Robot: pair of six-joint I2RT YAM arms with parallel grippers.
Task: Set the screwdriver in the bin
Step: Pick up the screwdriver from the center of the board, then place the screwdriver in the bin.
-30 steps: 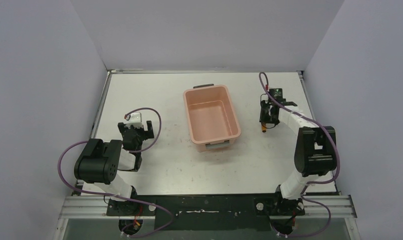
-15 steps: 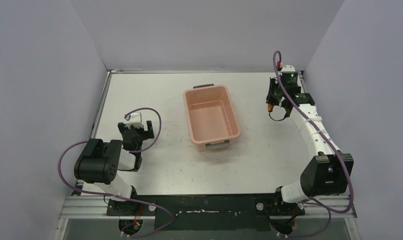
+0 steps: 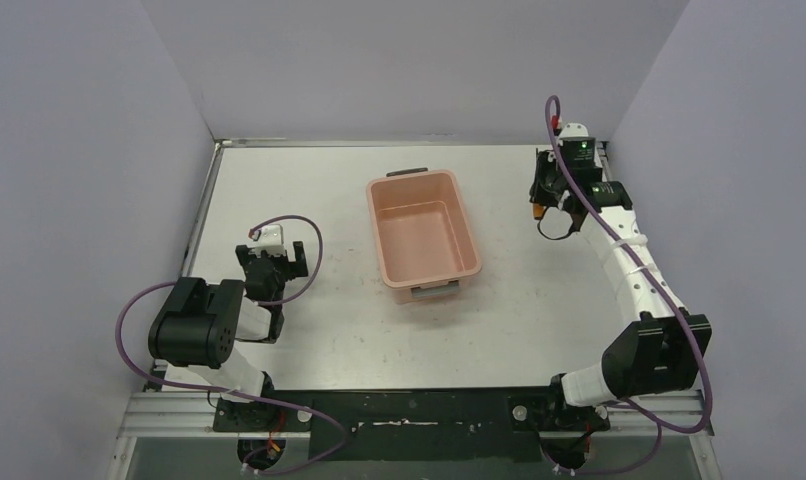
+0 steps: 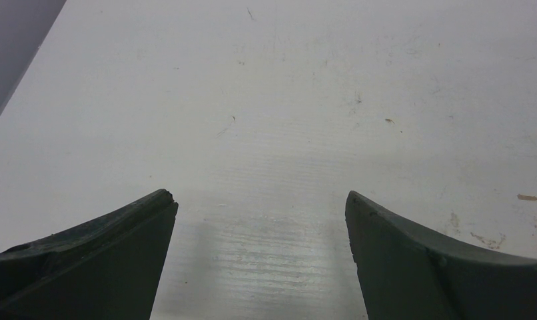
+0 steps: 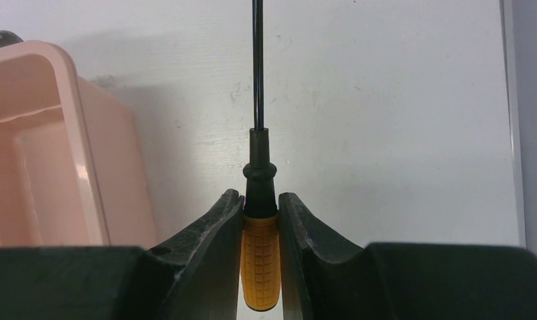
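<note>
Right pincer [image 5: 260,203]: clamped on the orange handle of the screwdriver [image 5: 260,263], above the worktop [image 5: 399,133], upper right of the top view.
Axis: shaft runs straight out of the pincer, toward frame top.
Bin [image 5: 72,153]: left of the pincer, apart from it; the carry should go leftward.
Left pincer [image 4: 260,200]: spread wide, empty, lower left of the top view.

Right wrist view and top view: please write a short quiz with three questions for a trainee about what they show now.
1. True or false: the right tool is shut on the orange handle of the screwdriver.
2. Seen from above, the bin is: A) to the left of the right tool, B) directly under it, C) to its right.
3. Fill in: the left tool is ____ and holds nothing.
Key: 1 true; 2 A; 3 open.
</note>
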